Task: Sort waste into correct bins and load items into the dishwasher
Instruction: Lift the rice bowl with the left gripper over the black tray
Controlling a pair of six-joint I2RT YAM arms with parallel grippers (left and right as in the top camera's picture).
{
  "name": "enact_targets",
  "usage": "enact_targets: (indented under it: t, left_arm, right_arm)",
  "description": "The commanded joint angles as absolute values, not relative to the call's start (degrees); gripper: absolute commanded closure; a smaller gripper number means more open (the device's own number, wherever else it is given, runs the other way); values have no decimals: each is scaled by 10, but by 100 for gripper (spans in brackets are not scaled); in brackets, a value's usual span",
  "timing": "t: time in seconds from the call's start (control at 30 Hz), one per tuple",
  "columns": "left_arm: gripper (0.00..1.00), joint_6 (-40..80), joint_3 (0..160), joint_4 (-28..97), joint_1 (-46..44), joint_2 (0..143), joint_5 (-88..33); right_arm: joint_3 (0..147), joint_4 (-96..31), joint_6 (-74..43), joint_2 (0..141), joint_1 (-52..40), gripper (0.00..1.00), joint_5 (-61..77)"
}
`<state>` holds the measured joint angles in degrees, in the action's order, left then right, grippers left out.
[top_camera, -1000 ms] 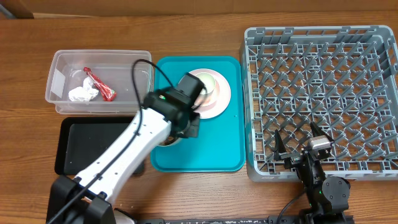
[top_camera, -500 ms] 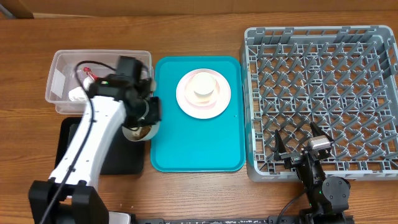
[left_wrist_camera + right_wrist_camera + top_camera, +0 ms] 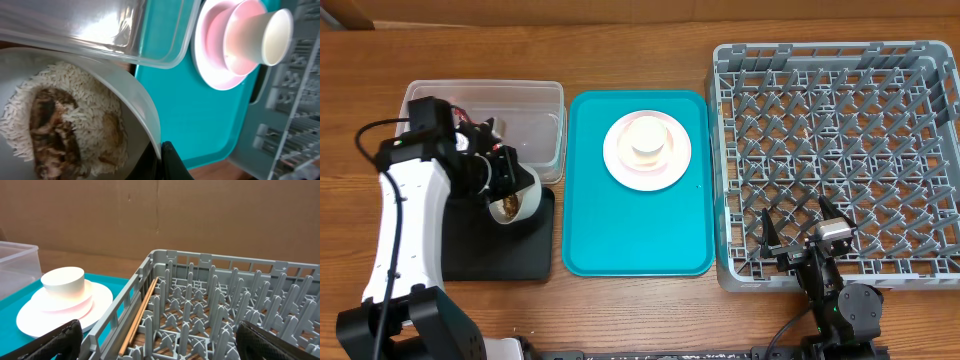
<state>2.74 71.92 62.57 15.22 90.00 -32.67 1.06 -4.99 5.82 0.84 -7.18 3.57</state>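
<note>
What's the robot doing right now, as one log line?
left pincer: shut on bowl | bowl: tilted over black tray, rice inside | right pincer: open at rack | cup on plate: teal tray

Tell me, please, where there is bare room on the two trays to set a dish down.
The near half of the teal tray, below the plate and cup, is bare. So is the black tray toward its near right corner. Crowded: its far right corner, under the tilted bowl.

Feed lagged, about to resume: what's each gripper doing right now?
Left gripper: shut on the rim of the white bowl of rice.
Right gripper: open, holding nothing.
</note>
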Motion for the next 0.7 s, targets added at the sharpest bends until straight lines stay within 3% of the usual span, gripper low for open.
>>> enact_targets:
  t: [0.0, 0.67]
  left_arm:
    - [96, -18, 712, 614, 180, 882, -403]
    - [96, -43, 602, 538, 347, 882, -549]
  right_arm:
    - [4, -46, 58, 2, -75, 0, 30]
    - [4, -46, 58, 2, -75, 0, 30]
